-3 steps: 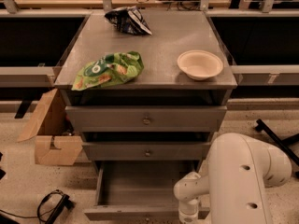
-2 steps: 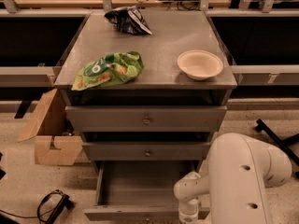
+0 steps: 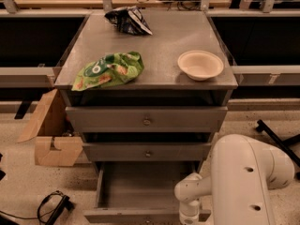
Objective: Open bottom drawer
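The bottom drawer (image 3: 140, 191) of the grey metal cabinet is pulled out, showing its plain grey inside. Its narrow front panel (image 3: 126, 216) lies at the lower edge of the camera view. The two drawers above, top (image 3: 146, 120) and middle (image 3: 147, 152), are closed, each with a small round knob. My white arm (image 3: 243, 182) fills the lower right. Its wrist (image 3: 190, 205) reaches down to the drawer's front right corner. The gripper itself is below the frame edge and out of view.
On the cabinet top lie a green chip bag (image 3: 108, 70), a dark snack bag (image 3: 127, 20) and a beige bowl (image 3: 200, 64). An open cardboard box (image 3: 49, 132) stands on the floor left of the cabinet. A black cable (image 3: 54, 207) lies at lower left.
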Robot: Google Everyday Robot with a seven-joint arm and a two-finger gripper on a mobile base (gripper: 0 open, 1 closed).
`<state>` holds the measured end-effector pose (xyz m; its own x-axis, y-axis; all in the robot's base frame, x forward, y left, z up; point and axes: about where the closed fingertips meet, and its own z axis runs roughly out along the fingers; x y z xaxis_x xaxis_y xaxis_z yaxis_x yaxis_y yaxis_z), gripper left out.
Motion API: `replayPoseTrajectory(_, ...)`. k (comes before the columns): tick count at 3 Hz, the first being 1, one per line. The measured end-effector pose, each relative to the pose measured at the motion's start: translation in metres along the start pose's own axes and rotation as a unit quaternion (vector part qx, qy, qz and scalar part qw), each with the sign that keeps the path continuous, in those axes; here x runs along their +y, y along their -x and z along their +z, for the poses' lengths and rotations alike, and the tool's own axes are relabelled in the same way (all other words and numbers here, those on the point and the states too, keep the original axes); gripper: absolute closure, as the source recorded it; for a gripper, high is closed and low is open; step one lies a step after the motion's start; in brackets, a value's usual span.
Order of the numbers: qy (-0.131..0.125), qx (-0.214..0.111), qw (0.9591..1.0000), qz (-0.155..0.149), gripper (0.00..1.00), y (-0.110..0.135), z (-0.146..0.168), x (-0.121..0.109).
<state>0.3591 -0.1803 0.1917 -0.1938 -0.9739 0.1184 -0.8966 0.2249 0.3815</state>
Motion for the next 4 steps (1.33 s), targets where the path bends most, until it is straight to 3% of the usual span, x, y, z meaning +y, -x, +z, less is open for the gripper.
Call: replayPoseTrajectory(4,0.023,-0.007,0.9996,0.012,1.00,0.000,0.005,0.013)
